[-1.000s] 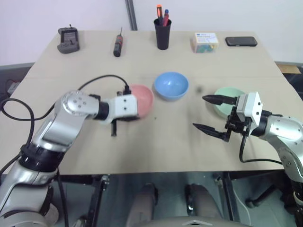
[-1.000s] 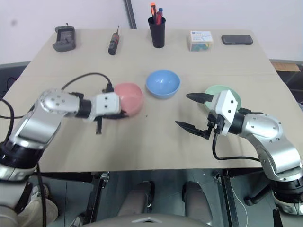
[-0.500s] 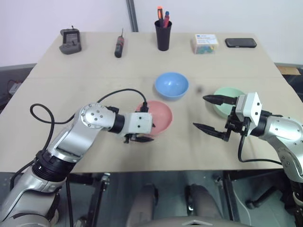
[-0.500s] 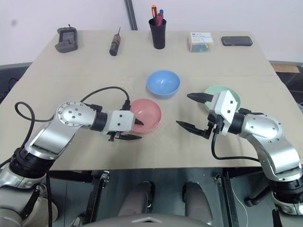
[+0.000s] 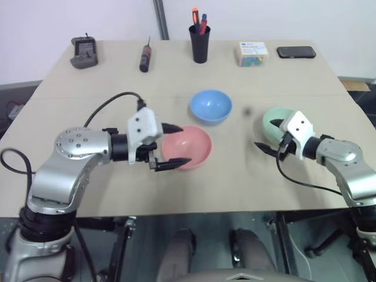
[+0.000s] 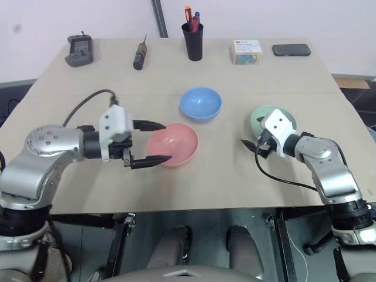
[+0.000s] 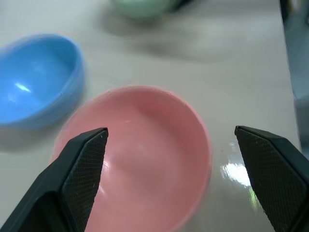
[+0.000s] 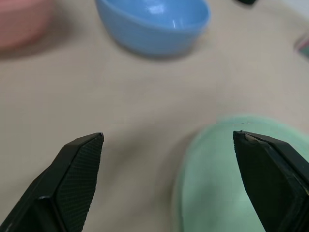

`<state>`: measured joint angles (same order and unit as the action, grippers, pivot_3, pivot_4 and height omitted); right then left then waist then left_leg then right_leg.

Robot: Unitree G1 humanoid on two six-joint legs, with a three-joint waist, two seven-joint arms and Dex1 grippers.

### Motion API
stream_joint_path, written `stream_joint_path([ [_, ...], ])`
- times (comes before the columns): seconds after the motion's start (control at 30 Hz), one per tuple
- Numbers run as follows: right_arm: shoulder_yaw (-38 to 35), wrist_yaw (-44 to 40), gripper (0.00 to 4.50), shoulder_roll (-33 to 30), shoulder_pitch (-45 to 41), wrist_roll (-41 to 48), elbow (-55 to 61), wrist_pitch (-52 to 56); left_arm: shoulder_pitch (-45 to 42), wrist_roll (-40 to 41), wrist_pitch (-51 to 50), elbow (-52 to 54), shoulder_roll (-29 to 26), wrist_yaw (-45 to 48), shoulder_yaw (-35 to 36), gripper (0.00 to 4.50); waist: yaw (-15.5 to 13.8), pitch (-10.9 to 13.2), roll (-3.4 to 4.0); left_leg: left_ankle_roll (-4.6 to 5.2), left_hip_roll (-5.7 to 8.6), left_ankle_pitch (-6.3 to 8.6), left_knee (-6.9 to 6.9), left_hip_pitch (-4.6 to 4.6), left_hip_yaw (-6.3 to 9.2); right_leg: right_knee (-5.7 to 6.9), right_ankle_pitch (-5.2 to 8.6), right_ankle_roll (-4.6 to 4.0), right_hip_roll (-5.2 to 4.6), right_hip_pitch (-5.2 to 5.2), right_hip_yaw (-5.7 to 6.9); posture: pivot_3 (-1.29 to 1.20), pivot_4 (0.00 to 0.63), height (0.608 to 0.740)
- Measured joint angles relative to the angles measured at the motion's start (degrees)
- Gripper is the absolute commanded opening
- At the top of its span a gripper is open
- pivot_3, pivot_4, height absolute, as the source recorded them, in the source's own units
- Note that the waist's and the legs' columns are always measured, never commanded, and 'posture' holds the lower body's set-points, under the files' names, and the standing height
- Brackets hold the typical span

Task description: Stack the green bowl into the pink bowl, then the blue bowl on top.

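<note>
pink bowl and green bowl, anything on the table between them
Nothing: in the left eye view, only bare table lies between the pink bowl and the green bowl.

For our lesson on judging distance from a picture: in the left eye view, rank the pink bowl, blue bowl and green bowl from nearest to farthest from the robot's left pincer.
1. pink bowl, right at the open left pincer.
2. blue bowl, just behind it, mid-table.
3. green bowl, far across, by the right pincer.

Both arms were built from chunky silver-grey segments with black joints. White boxy housings were fitted at the wrists, thin black cables were looped alongside, and pointed black textured fingers [image 7: 82, 164] were mounted.
</note>
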<state>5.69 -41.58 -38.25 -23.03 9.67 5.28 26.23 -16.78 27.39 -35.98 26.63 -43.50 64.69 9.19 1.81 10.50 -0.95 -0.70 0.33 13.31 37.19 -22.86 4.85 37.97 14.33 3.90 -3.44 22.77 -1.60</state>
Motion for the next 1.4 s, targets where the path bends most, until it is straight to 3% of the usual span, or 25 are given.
stream_joint_path([
  [0.03, 0.01, 0.0, 3.22, 0.01, -0.08, -0.06, -0.35, 0.19, 0.28, 0.28, -0.04, -0.06, 0.01, -0.02, 0.26, 4.5, 0.0, 0.0, 0.0, 0.0, 0.0, 0.0, 0.0, 0.0, 0.0, 0.0, 0.0, 0.0, 0.0, 0.0, 0.0, 0.0, 0.15, 0.74],
  [0.07, 0.27, -0.45, 2.64, 0.28, -1.02, -0.18, -1.7, 0.96, 1.81, 2.56, -0.35, -0.06, 0.13, -0.13, 2.22, 4.5, 0.03, 0.0, 0.0, 0.0, 0.0, 0.0, 0.0, 0.0, 0.01, -0.01, 0.0, 0.0, 0.0, 0.0, 0.02, 0.0, 0.15, 0.74],
  [0.13, 0.41, -0.74, 2.14, 0.35, -1.51, -0.21, -2.25, 1.48, 2.71, 4.5, -0.12, -0.09, 0.79, -0.14, 3.66, 4.5, -0.04, 0.0, 0.0, 0.0, 0.02, 0.0, 0.01, 0.0, 0.02, -0.01, 0.0, 0.0, -0.02, -0.01, 0.02, 0.0, 0.15, 0.74],
  [0.27, 0.67, -1.82, 0.4, 0.32, -2.71, -0.47, -3.1, 2.46, 3.64, 6.46, 2.78, -0.95, 1.37, -0.23, 4.17, 4.5, -0.03, 0.0, 0.0, 0.0, 0.04, 0.0, 0.01, 0.01, 0.01, -0.01, 0.0, 0.0, -0.03, -0.02, 0.02, 0.0, 0.15, 0.74],
  [0.33, 0.65, -1.8, 0.11, 0.32, -2.78, -0.73, -3.14, 2.27, 3.66, 6.61, 4.24, -1.68, 1.46, -0.34, 4.38, 4.5, 0.02, -0.01, 0.0, 0.0, 0.03, 0.0, 0.01, 0.01, 0.01, -0.01, 0.0, 0.0, -0.03, -0.02, 0.02, 0.0, 0.15, 0.74],
  [0.47, 0.61, -2.54, 0.11, 0.22, -2.86, -1.03, -2.38, 0.71, 4.66, 8.07, 6.55, -4.29, 1.52, 0.13, 6.43, 4.5, 0.33, 0.0, 0.02, 0.0, 0.02, 0.0, -0.02, 0.02, -0.02, -0.01, 0.0, 0.0, -0.02, 0.01, -0.01, 0.0, 0.15, 0.74],
  [0.67, 1.5, -9.8, 0.11, 2.29, -3.58, 6.62, 13.52, -2.45, 8.37, 10.06, 8.22, -10.35, 1.0, 1.17, 11.3, 4.5, 0.56, 0.02, 0.05, 0.0, -0.08, 0.0, -0.13, 0.02, 0.01, -0.02, 0.0, 0.0, 0.06, 0.08, 0.01, 0.0, 0.15, 0.74],
  [0.87, 16.12, -10.55, 0.11, 13.58, -10.56, 4.19, 15.53, -2.8, 11.61, 10.24, 10.65, -14.53, 0.57, 1.77, 13.36, 4.5, 0.43, 0.0, 0.02, -0.01, -0.06, 0.0, -0.09, 0.03, 0.07, -0.02, 0.0, -0.01, 0.02, 0.05, 0.05, 0.0, 0.15, 0.74],
  [0.97, 19.27, -10.34, 0.11, 18.31, -15.62, 1.97, 8.39, -2.93, 12.18, 11.68, 10.49, -14.17, 0.26, 1.82, 13.99, 4.5, 0.37, -0.01, 0.01, -0.02, -0.04, -0.01, -0.08, 0.05, 0.08, -0.01, -0.01, -0.02, 0.01, 0.04, 0.05, 0.0, 0.15, 0.74],
  [1.1, 20.36, -11.99, 1.26, 21.16, -17.7, 1.3, 1.43, -4.46, 13.46, 13.31, 10.13, -13.61, 0.15, 1.46, 15.01, 4.5, 0.17, -0.02, -0.01, -0.02, 0.0, 0.0, -0.13, 0.02, 0.1, -0.04, -0.01, -0.02, -0.04, 0.05, 0.09, 0.0, 0.15, 0.74],
  [1.17, 21.08, -13.49, 2.14, 21.59, -17.99, 1.07, -0.05, -4.89, 13.68, 13.33, 10.13, -13.59, 0.02, 1.35, 15.0, 4.5, 0.26, -0.01, 0.0, -0.03, 0.01, 0.0, -0.17, 0.02, 0.1, -0.04, -0.01, -0.03, -0.04, 0.09, 0.09, 0.0, 0.15, 0.74],
  [1.2, 21.11, -14.21, 2.34, 21.57, -18.0, 1.07, -0.43, -4.99, 13.71, 13.33, 10.13, -13.59, -0.08, 1.28, 15.0, 4.5, 0.26, -0.01, 0.0, -0.02, 0.01, 0.0, -0.19, 0.02, 0.1, -0.04, -0.01, -0.03, -0.04, 0.09, 0.09, 0.0, 0.15, 0.74],
  [1.37, 18.98, -16.65, 4.16, 19.88, -17.47, 3.45, 1.28, -4.0, 13.78, 13.4, 10.15, -13.47, -0.17, 0.6, 15.17, 4.5, 0.3, -0.01, 0.0, -0.03, 0.0, 0.0, -0.22, 0.03, 0.1, -0.04, -0.01, -0.03, -0.04, 0.1, 0.08, 0.0, 0.15, 0.74],
  [1.4, 17.3, -16.34, 4.16, 19.9, -17.27, 4.5, 1.82, -4.0, 13.78, 13.41, 10.15, -13.34, -0.17, 0.43, 15.17, 4.5, 0.33, -0.01, 0.0, -0.02, 0.0, 0.0, -0.23, 0.03, 0.1, -0.04, -0.01, -0.03, -0.04, 0.1, 0.09, 0.0, 0.15, 0.74],
])
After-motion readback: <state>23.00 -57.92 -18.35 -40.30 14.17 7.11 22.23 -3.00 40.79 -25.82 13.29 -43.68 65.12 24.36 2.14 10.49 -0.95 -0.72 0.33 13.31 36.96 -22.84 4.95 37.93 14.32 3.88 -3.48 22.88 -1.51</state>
